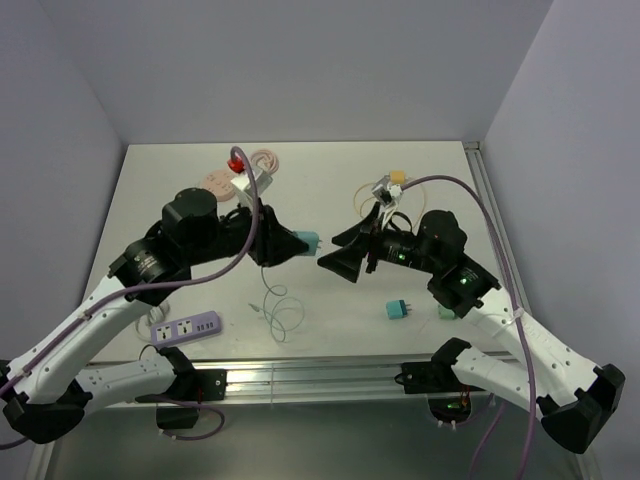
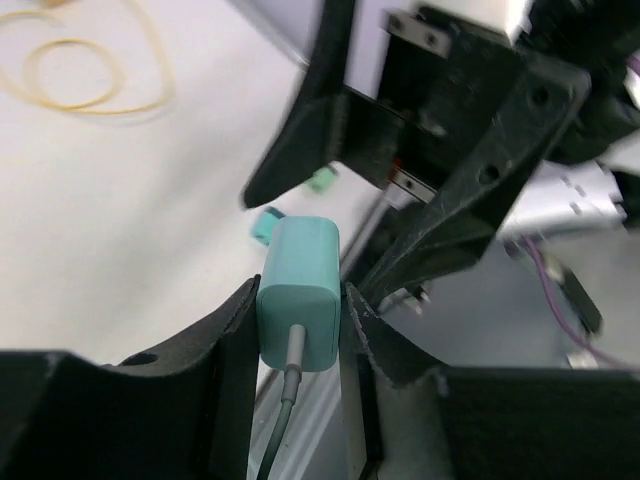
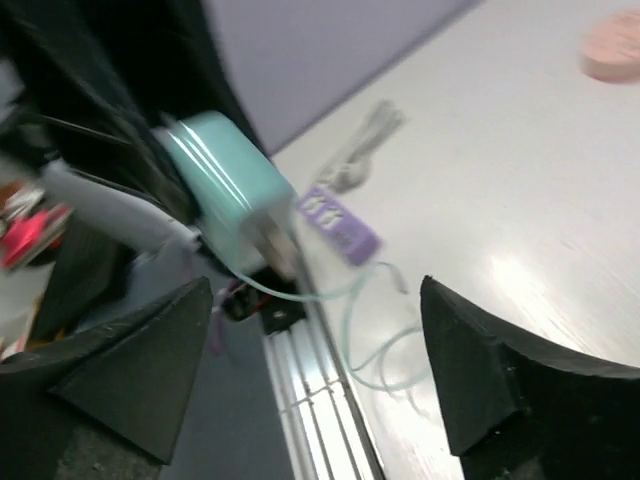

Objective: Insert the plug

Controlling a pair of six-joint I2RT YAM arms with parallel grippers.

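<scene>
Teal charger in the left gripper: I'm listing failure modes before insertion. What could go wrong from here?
The teal charger is pinched only by its sides in the left gripper; it may twist or slip. The open right gripper sits close opposite, so the two could collide. The charger's loose cable might snag.

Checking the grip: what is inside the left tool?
A teal rectangular charger plug, clamped between both fingers, with a grey cable leaving its near end. Its prongs can be seen.

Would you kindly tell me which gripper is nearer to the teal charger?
Left. The left gripper is shut on the teal charger, pinching its sides. The right gripper is open, facing it without touching.
</scene>
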